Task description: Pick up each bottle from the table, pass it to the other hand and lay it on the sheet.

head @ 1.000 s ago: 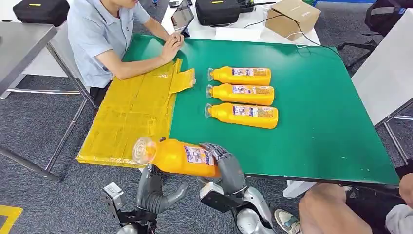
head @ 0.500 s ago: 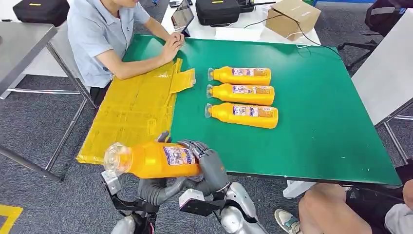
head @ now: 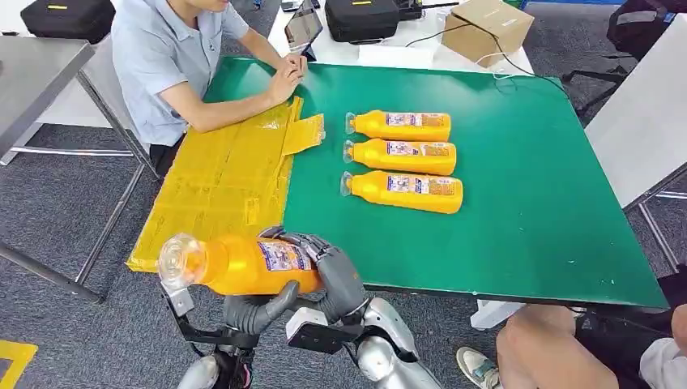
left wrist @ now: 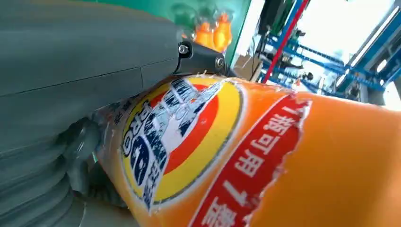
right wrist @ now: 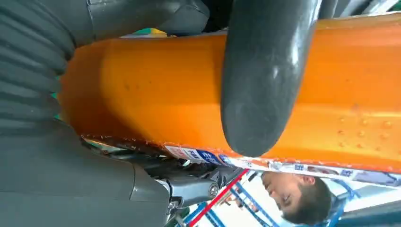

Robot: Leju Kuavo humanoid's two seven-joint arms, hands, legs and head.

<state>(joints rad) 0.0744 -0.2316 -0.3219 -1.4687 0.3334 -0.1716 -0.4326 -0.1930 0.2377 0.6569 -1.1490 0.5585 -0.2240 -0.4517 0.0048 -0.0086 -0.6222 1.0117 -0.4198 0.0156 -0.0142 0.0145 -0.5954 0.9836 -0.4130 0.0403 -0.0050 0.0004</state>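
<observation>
At the near edge of the desk, off its front left corner, the right hand had its dark fingers wrapped over the base end of an orange bottle, gripping it firmly; the right wrist view showed a thick finger pressed across the orange body. The left hand sat directly beneath the same bottle, thumb raised against its underside and touching it, though whether its fingers were clenched round it could not be told. The left wrist view showed the bottle's printed label hard against that hand's grey cover. The bottle lay roughly level in the air, clear cap end pointing left, just in front of the near edge of the yellow sheet. That sheet covered the left part of the green desk and carried no bottle. Further out, three more orange bottles lay on their sides in a row on the green surface, caps toward the sheet, close together. A person in a pale blue shirt sat at the far left corner, hands resting near the sheet's far end. A cardboard box stood beyond the desk.
</observation>
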